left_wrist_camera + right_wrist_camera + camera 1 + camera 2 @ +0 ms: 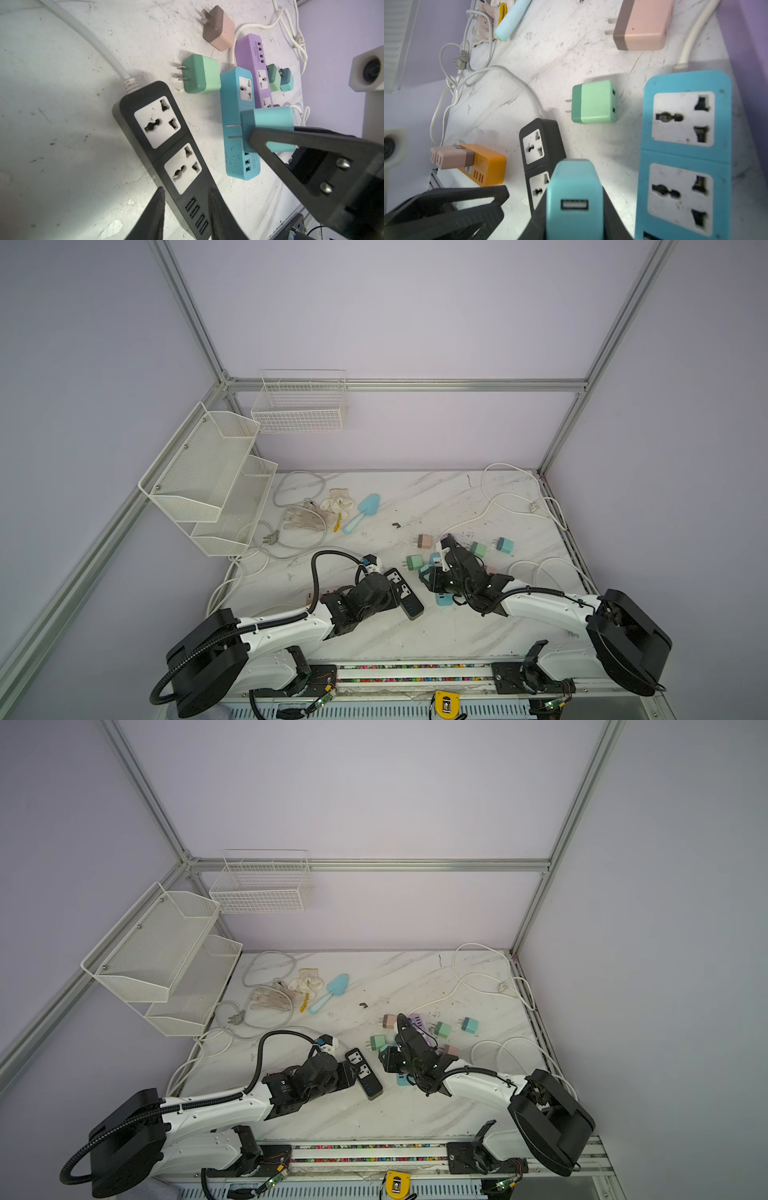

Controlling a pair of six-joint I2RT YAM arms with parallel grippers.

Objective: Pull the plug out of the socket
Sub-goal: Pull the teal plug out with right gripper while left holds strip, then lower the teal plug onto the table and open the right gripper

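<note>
The black power strip [166, 133] lies flat on the marble table, and both of its white sockets are empty. My left gripper [186, 189] hovers open above and beside it, its fingers not around it. A teal plug [270, 120] hangs in the air with its two bare prongs free of any socket, above the blue power strip [232, 116]. My right gripper [574, 199] is shut on this teal plug [574, 187], whose USB port faces the wrist camera. In a top view the black power strip [405, 593] lies between the two wrists.
Loose green [201, 74] and pink [220, 31] adapters and a purple strip [249, 52] lie beyond the blue one. An orange strip [488, 164] has pink adapters plugged in. White cables, gloves [307, 516], a blue scoop [361, 512] and wire racks [216, 477] are at the back left.
</note>
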